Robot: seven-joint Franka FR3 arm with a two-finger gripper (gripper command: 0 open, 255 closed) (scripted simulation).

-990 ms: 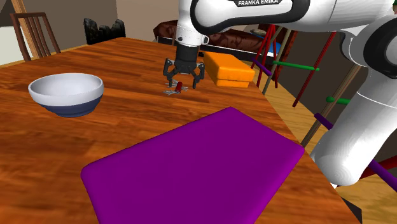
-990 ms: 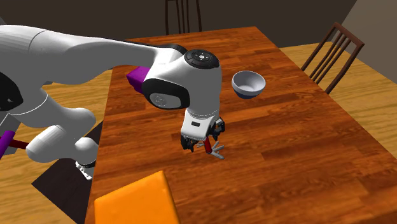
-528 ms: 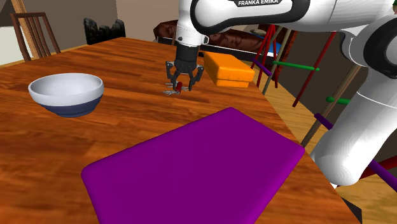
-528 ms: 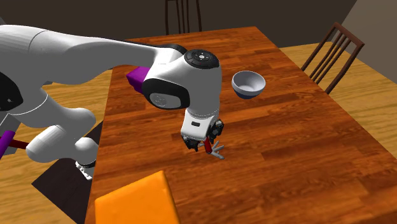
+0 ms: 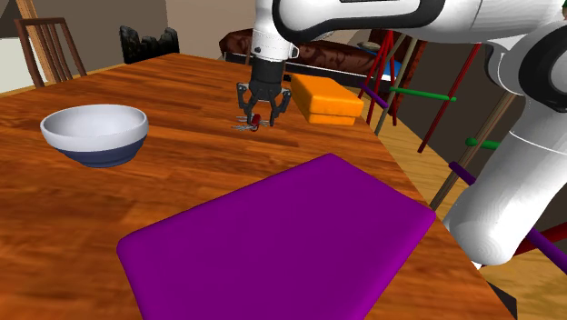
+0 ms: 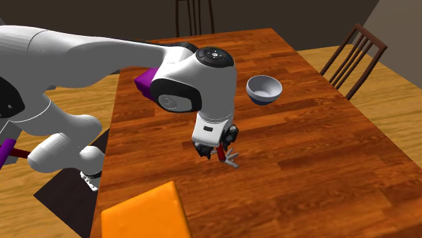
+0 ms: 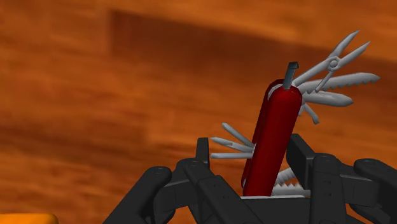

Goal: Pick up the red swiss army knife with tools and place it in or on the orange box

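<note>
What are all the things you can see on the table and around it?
knife: one, red with silvery tools, clasped between the gripper's fingers.
box: one, orange, on the table just beyond the gripper in the shoulder view.
bowl: one, white with a dark blue base, on the table at the shoulder view's left.
box: one, purple, on the table at the shoulder view's bottom.
table: one, brown wood.
chairs: two, dark wood, beside the table.
arm: one, white.
gripper: one, black, shut on the knife.

The knife (image 7: 275,127) sits in the tool (image 5: 258,121), between bowl (image 5: 94,133) and box (image 5: 325,98), over the table (image 5: 182,109).
</note>
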